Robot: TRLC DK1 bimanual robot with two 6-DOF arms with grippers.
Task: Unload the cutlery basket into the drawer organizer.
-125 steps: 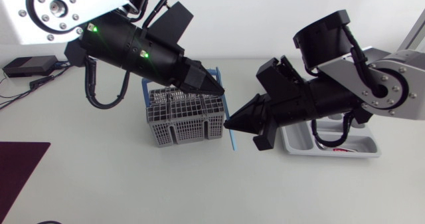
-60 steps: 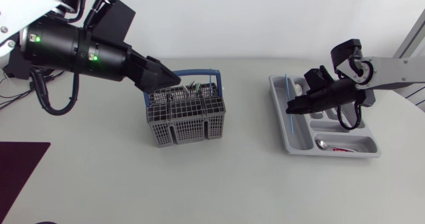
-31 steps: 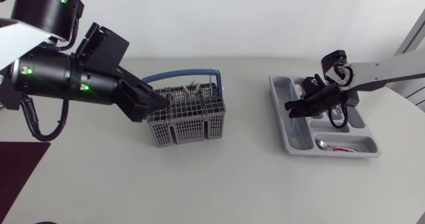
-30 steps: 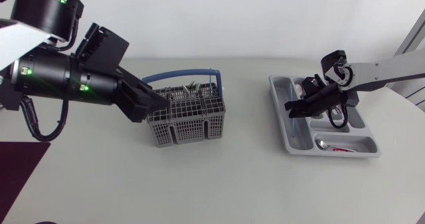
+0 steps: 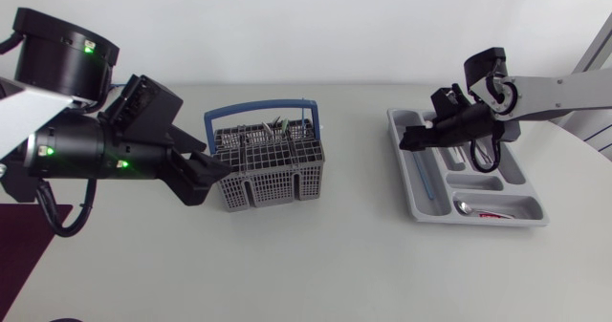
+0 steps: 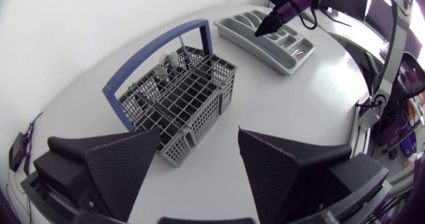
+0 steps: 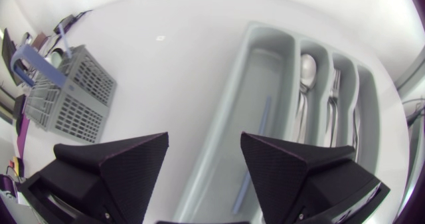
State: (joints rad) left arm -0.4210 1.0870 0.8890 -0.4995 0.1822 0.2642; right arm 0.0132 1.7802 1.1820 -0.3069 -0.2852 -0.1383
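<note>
The cutlery basket (image 5: 266, 164) stands upright on the counter (image 5: 335, 265), a grey mesh box with its blue handle (image 5: 258, 107) arched over the top. A few pieces of cutlery (image 5: 277, 124) stick up from its far compartments; I can't tell which pieces they are. From the left wrist view the basket (image 6: 186, 98) sits just ahead of my left jaws, which are spread wide with nothing in them. Seen from above, they sit just beside the basket's near left corner, and I can't tell whether they touch it.

Well apart from the basket, off to its right, lies the grey drawer organizer (image 5: 432, 205). A thin blue stick (image 5: 422, 174) lies lengthwise in its long compartment, the one on the side nearest the basket. A spoon (image 5: 462, 206) rests in the crosswise compartment at the near end. In the right wrist view the organizer (image 7: 255, 31) fills the space ahead of my right jaws, with the blue stick (image 7: 262, 127) in the long slot, and a spoon (image 7: 307, 68) and a fork (image 7: 335, 84) in the narrower slots beside it.

My right jaws hang over the far end of the organizer, also wide open and holding nothing.

My left arm (image 5: 96, 155) comes in low from the left, my right arm (image 5: 545, 93) from the right.
</note>
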